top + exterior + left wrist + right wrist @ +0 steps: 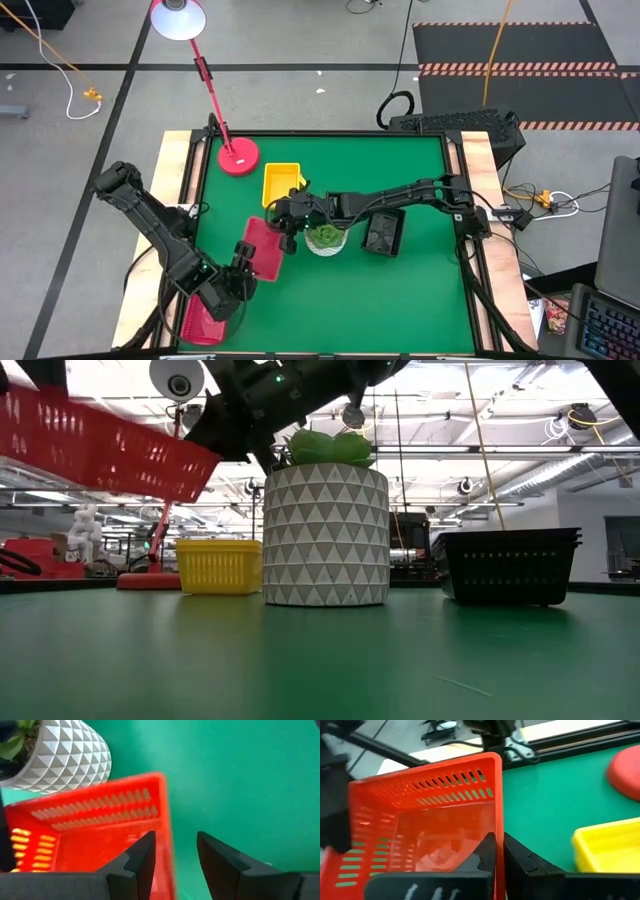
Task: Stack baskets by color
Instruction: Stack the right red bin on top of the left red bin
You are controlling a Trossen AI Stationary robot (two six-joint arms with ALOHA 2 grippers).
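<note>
Even, bright light falls from overhead; ceiling lights [560, 430] glare white in the low view. The green desk [400, 290] shows only soft shadows. The red basket [95, 830] is blurred in both wrist views, and the near desk surface lies out of focus in the low view.

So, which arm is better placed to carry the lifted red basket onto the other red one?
Probably left: the left hand, open, straddles the lifted red basket's wall, and the other red basket lies beside that arm. The right hand, shut on it, would reach far.
</note>
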